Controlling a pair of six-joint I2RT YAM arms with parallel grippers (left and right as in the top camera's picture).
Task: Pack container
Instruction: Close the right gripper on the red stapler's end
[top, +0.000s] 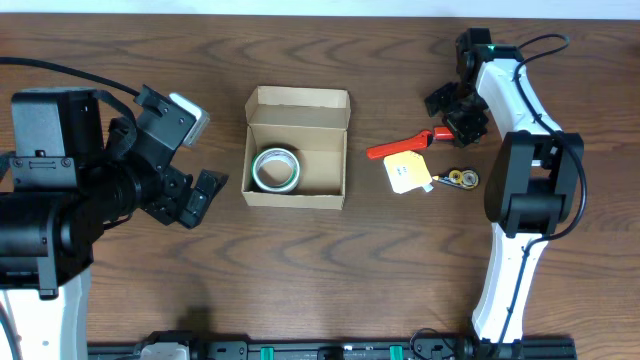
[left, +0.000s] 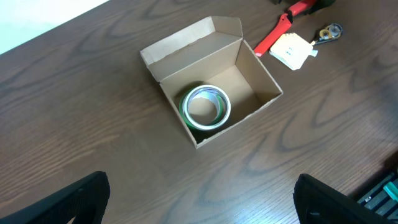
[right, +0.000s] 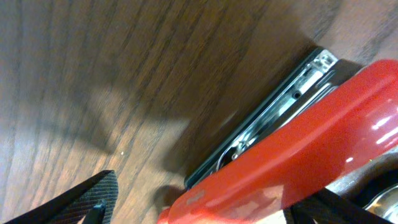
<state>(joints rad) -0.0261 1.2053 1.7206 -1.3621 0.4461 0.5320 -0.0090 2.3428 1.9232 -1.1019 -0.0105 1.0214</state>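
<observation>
The container (top: 297, 105), a tan cardboard box with its lid flap open, sits mid-table and also shows in the left wrist view (left: 180, 46). A tape roll (top: 275, 170) lies inside it at the left (left: 206, 107). My left gripper (top: 203, 197) is open and empty, left of the box, above bare table (left: 202, 208). A red-handled tool (top: 400, 148) lies right of the box. My right gripper (top: 453, 115) is open at the tool's right end. In the right wrist view its fingers (right: 211, 210) straddle the red tool (right: 298, 155), and the left finger is clear of it.
A yellow notepad (top: 407, 173) and a small keyring-like item (top: 461, 179) lie just below the red tool, also seen in the left wrist view (left: 290, 50). The table's back edge runs close behind the box.
</observation>
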